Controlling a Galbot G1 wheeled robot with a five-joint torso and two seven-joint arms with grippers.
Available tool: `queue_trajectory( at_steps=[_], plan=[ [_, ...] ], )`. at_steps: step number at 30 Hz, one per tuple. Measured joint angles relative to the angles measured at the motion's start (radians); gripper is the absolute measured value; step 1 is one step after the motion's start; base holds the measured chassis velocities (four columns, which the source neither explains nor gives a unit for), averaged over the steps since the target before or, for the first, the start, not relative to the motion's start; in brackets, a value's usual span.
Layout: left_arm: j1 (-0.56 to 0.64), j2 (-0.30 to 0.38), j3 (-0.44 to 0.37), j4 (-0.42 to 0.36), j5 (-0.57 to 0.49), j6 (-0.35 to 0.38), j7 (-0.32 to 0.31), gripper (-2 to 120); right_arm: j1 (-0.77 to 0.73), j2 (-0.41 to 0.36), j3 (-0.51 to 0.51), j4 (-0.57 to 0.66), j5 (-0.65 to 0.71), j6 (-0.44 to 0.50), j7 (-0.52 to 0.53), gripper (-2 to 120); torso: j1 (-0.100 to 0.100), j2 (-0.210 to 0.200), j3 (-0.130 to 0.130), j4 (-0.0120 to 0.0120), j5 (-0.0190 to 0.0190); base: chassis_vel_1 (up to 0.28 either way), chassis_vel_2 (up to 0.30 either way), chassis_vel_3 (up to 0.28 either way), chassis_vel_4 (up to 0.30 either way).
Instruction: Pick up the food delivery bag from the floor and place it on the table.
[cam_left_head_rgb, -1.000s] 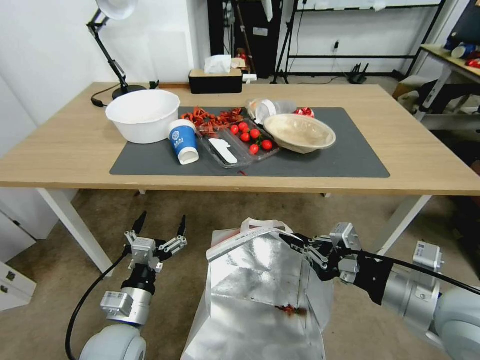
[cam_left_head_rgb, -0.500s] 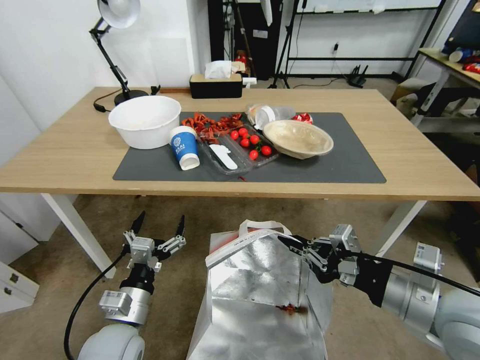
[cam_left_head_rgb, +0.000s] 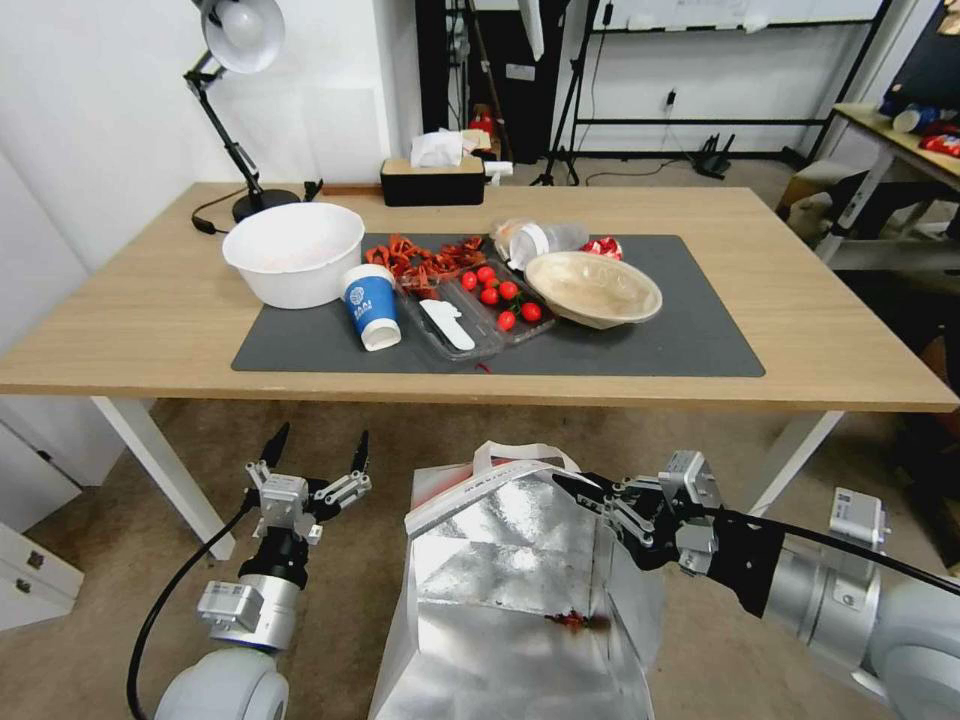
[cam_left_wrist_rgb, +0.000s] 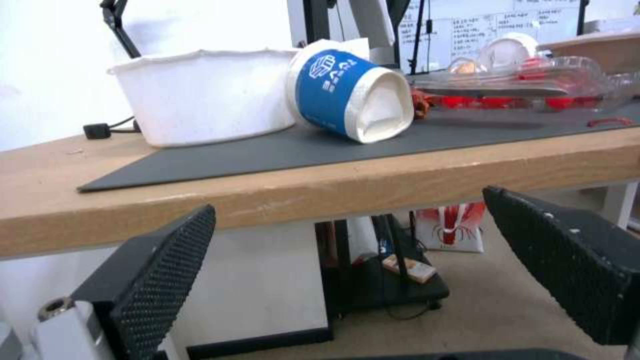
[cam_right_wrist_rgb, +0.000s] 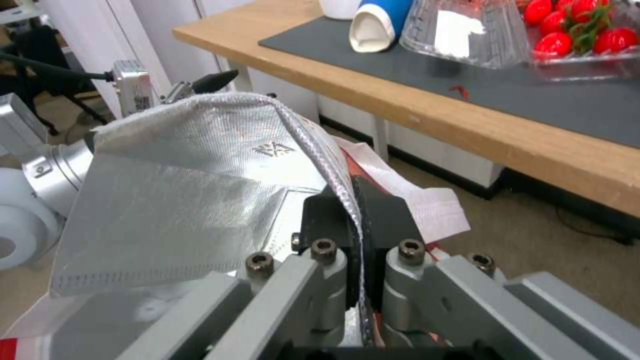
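food delivery bag (cam_left_head_rgb: 510, 590) upright, mouth up — right pincer (cam_left_head_rgb: 585, 490) clamped on its rim; left pincer (cam_left_head_rgb: 315, 455) spread apart.

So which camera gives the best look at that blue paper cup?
The left wrist view: the blue paper cup lies on its side, close, base toward the camera. The head view shows it small on the mat; the right wrist view catches just its base end.

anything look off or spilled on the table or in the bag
Yes. A blue paper cup lies tipped on its side on the dark mat, and a reddish stain marks the food delivery bag's foil lining.
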Motion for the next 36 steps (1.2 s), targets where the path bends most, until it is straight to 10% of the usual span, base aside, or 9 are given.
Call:
queue_trajectory(
  at_steps=[36],
  plan=[
    [0.006,0.002,0.0,-0.004,0.011,0.005,0.002,100,-0.001,0.009,0.003,0.0,-0.004,0.037,-0.041,0,0.074,0.17,0.096,0.0,0.0,0.0,0.0,0.0,0.0]
  ],
)
